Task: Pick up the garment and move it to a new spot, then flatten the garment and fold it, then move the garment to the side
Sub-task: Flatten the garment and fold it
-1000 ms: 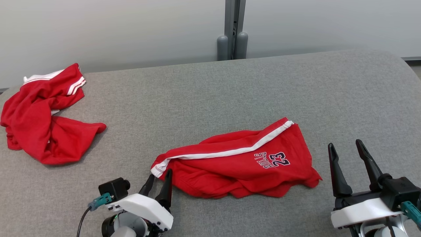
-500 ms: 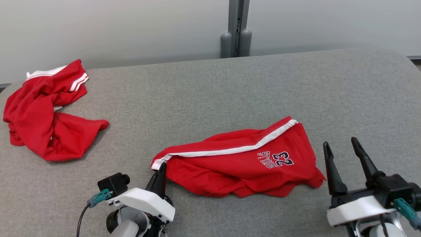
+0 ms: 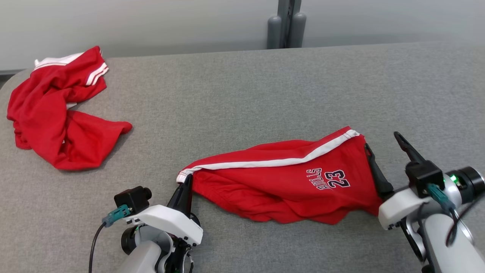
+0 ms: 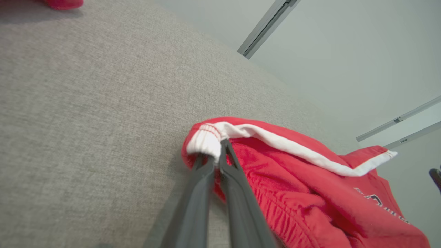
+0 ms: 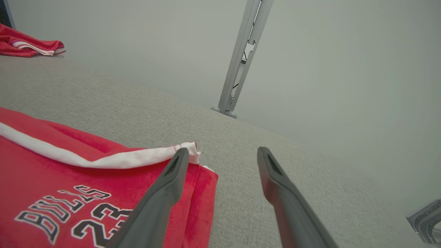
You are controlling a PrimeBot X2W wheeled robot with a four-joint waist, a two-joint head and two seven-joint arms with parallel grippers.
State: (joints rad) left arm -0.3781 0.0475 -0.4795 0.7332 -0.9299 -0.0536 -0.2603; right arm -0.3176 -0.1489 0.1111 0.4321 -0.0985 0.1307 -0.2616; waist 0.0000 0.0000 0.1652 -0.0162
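While our left hand [image 3: 185, 184] pinches a corner of the shorts [image 3: 280, 182] at lower centre, our right hand [image 3: 382, 140] stands wide at their right edge. Lifting, flattening and folding remain, we judge.

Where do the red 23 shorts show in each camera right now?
Head view: shorts low centre, between left gripper and right gripper.
Left wrist view: shorts lower right, white corner pinched.
Right wrist view: shorts lower left, partly behind right gripper.
Shared landmark: white side stripe.

left gripper [image 3: 188, 178] now pinching shorts [image 3: 273, 184] corner, right gripper [image 3: 382, 140] moved to hem
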